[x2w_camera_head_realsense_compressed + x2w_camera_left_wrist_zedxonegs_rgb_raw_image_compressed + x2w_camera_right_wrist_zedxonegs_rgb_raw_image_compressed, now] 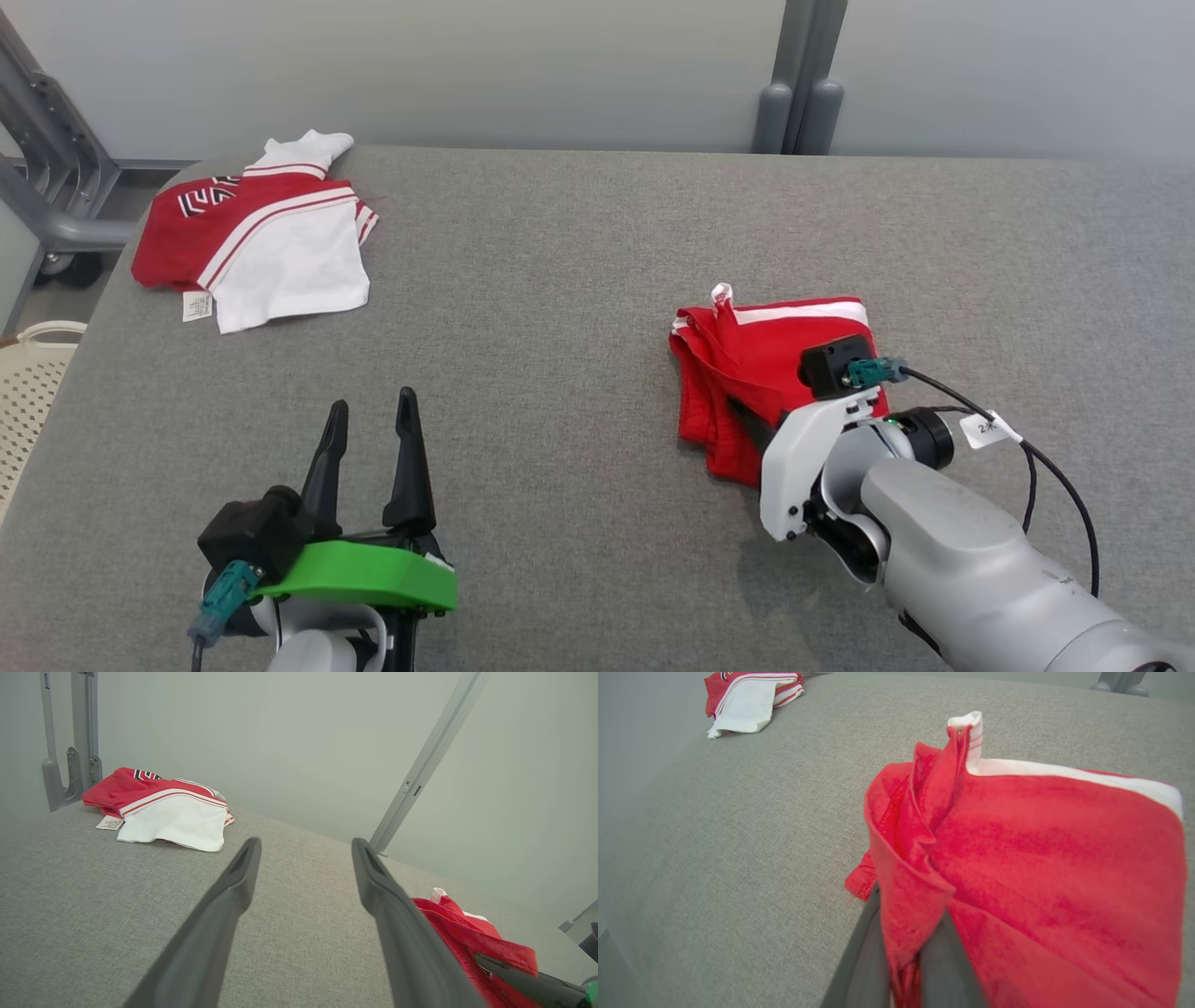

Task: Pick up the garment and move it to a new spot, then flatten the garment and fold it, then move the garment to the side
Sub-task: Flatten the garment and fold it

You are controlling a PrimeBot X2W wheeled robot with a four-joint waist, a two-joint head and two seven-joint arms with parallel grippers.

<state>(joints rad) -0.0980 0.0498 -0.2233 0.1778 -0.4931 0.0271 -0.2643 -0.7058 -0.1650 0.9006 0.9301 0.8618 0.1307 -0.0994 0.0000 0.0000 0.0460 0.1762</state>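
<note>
A folded red garment [756, 359] with a white stripe along its far edge lies on the grey table [560, 280], right of centre. My right gripper [747, 420] is shut on a bunched fold at the garment's near left edge. In the right wrist view the red cloth [1041, 858] is pinched between the two fingers of that gripper [908, 933]. My left gripper [372, 401] stands open over bare table at the lower left, fingers apart with nothing between them [306, 844]. The left wrist view has the red garment [467, 938] at its lower right.
A second garment [261, 233], red and white with black lettering, lies at the table's far left corner [163, 807]. A pale perforated basket [33, 373] and a grey metal frame [47, 168] stand beyond the table's left edge. A grey post [798, 93] rises behind the table.
</note>
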